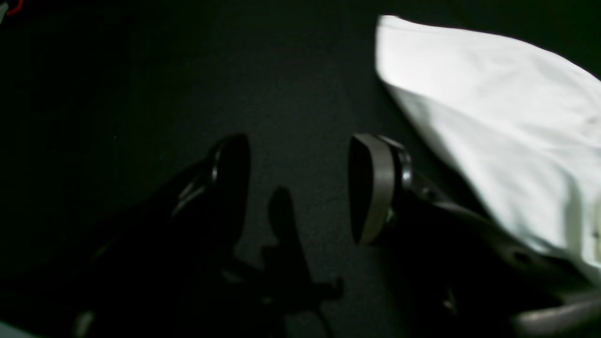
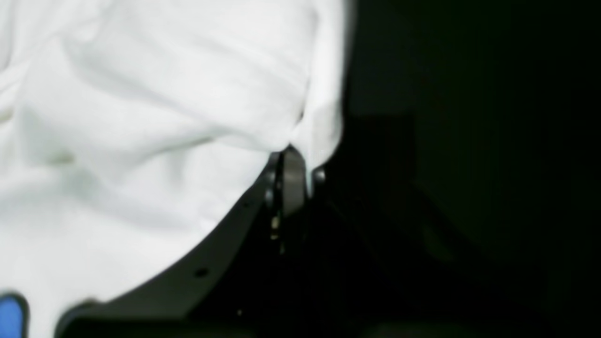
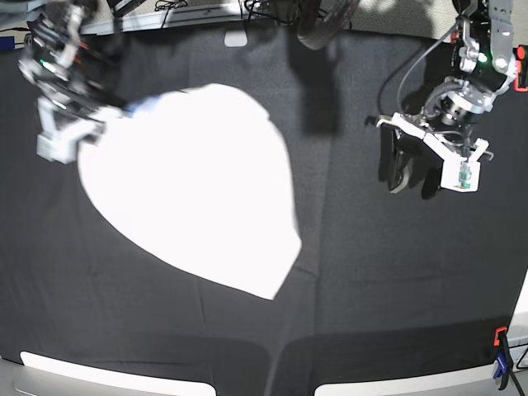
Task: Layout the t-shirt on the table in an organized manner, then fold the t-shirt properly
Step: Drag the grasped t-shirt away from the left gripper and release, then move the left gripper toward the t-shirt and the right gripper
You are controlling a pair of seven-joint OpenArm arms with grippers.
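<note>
Plainly the laying-out step is in hand, not the folding; the t-shirt [image 3: 190, 181] is bunched into a rounded, teardrop-shaped white mass on the table [image 3: 371, 289], its broad end toward ten o'clock of the base view and its point toward five o'clock, with no sleeve or hem spread flat that I can make out; the lettering does not show in that view, though a bit of blue shows at the bottom left corner of the right wrist view. The right gripper [image 2: 291, 164], at ten o'clock in the base view, has its fingers together and clamped on a gathered edge of the t-shirt, the white cloth draping up and away from the pinch; whether that corner is lifted clear of the black cloth I cannot tell, since the overhead picture is blurred there. The left gripper [image 1: 298, 188] hangs at two o'clock, well apart from the shirt in the base view, its fingers [image 1: 371, 188] about half open with nothing between them; in its own camera a white fold lies off toward two o'clock, near but not touching. To my judgement the next move calls for the free left gripper to travel across toward the shirt's near edge and take a second corner, so that both arms can draw the cloth taut and flat; the risk is a one-sided drag that only slides the bundle across the table.
</note>
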